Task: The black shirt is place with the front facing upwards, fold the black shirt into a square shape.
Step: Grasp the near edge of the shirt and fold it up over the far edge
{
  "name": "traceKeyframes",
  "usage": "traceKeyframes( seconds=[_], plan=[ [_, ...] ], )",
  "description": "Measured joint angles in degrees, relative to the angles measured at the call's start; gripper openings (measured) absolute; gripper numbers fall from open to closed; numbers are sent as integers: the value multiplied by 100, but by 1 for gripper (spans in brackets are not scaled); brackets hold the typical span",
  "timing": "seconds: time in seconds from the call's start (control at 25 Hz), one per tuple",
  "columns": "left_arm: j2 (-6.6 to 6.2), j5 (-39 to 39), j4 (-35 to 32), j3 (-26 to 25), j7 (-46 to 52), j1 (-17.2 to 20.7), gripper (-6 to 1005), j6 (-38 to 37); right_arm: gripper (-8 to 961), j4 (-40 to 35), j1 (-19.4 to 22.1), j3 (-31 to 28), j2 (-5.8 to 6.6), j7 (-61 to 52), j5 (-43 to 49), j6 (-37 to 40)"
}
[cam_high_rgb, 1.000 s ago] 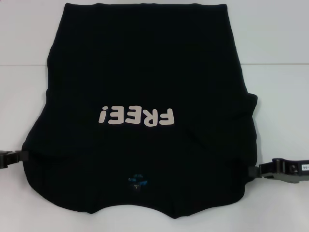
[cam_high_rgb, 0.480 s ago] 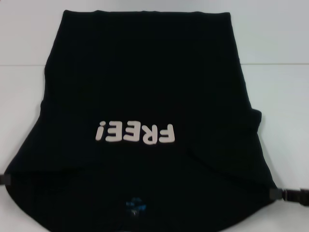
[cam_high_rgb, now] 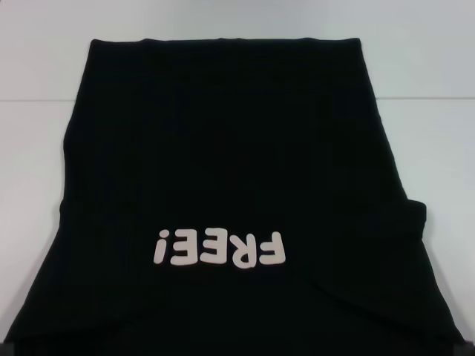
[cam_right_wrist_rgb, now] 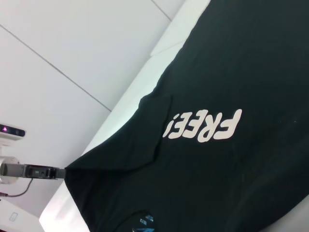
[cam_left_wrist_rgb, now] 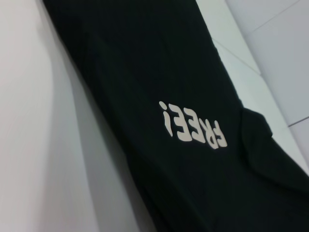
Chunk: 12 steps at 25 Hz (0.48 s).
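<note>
item: the black shirt (cam_high_rgb: pixel 237 170), one piece, front up, filling most of the head view from the upper centre down past the bottom edge. lettering "free!" (cam_high_rgb: pixel 219 250) in white, reading upside down, lower centre of the frame. carrier: white desk (cam_high_rgb: pixel 438 126), bare at upper left and upper right. change noted: a second ago the collar end, with its small blue neck label, lay at bottom centre, and the lettering sat at mid-frame; half a second ago both had slid lower; now the lettering is lower again, the label has left the head view, and the cloth rises toward the camera, widening to both lower corners. left hand (cam_right_wrist_rgb: pixel 46 172): visible only in the right wrist view, at that frame's lower left, touching the shirt's pulled-out corner; it appears closed on that corner, though the fingertips are hard to make out. right hand: fingertips just visible at the head view's bottom-right corner; earlier it stood at the right edge against the shirt's side, and it appears to grip the cloth now. neck label (cam_right_wrist_rgb: pixel 145 220) shows at the bottom of the right wrist view. a tucked fold (cam_high_rgb: pixel 412 215) shows at the shirt's right side, mid-right of the head view. judgement: the collar end is being lifted, probably to be carried over toward the far hem as a lengthwise fold; the square is not yet formed.
</note>
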State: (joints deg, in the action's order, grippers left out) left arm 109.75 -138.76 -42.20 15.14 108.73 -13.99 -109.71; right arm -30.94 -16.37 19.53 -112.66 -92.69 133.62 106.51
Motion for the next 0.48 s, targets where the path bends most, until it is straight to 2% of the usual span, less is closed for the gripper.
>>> traceKeyframes(
  seconds=[0.12,0.24,0.36,0.48],
  plan=[
    [40,25,80,-85,-52,88,15,-77,40,-4,121,-76,49,58,3,139],
    [48,55,174,-174,-73,21,15,-75,40,-5,110,-268,77,110,-8,194],
    [-7,101,311,-385,-62,-315,16,2,40,12,-54,-770,135,135,-20,238],
    [-66,120,452,-716,-36,-809,16,186,40,2,-338,-1283,178,110,-24,175]
  ],
)
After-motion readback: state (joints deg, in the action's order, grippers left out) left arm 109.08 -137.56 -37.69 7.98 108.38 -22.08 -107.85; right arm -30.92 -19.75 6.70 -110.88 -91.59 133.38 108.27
